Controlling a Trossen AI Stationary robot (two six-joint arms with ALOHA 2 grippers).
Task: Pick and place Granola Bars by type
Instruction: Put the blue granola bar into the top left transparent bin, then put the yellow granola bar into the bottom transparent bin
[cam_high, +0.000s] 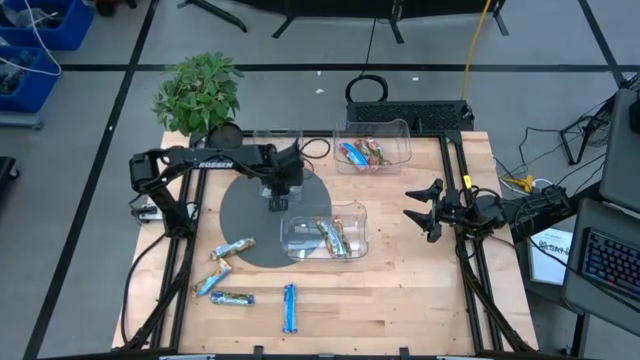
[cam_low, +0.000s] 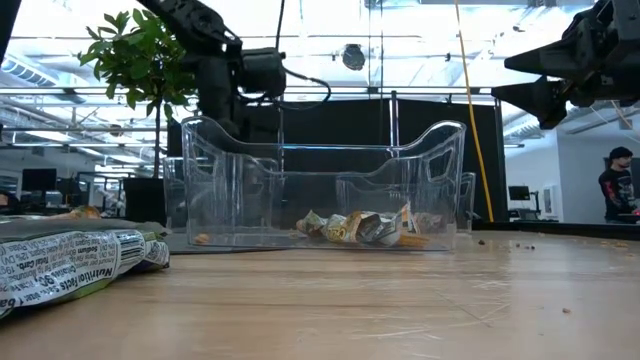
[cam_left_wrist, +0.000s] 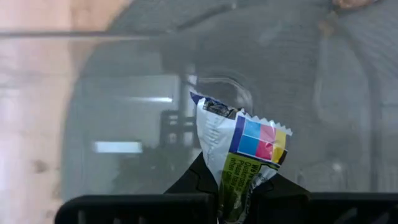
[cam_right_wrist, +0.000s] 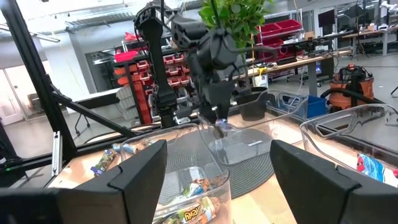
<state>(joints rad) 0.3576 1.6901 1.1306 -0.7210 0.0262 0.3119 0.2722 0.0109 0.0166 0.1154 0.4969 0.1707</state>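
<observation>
My left gripper (cam_high: 277, 200) points steeply down over the grey round mat (cam_high: 245, 215), just beside the far-left corner of the near clear bin (cam_high: 325, 232). It is shut on a granola bar (cam_left_wrist: 239, 155) whose wrapper is white and green with blue, pink and yellow squares. The near bin holds tan-gold bars (cam_high: 332, 238). The far bin (cam_high: 372, 147) holds blue and reddish bars (cam_high: 360, 153). Several loose bars (cam_high: 225, 272) lie flat on the wood at the near left. My right gripper (cam_high: 425, 210) hangs open at the right, holding nothing. My left gripper pinches one end of the bar (cam_left_wrist: 233, 193) between its two fingers (cam_left_wrist: 186, 186), which come from above and point steeply down. The bar runs on beyond the fingertips along the fingers. Its crimped free end (cam_left_wrist: 258, 137) hangs below them, near the bin's clear wall.
A potted plant (cam_high: 200, 92) stands at the table's far left corner. One loose blue bar (cam_high: 290, 307) lies near the front edge. In the low view a wrapped bar (cam_low: 70, 262) lies close at the left. Bare wood stretches between the bins and my right gripper.
</observation>
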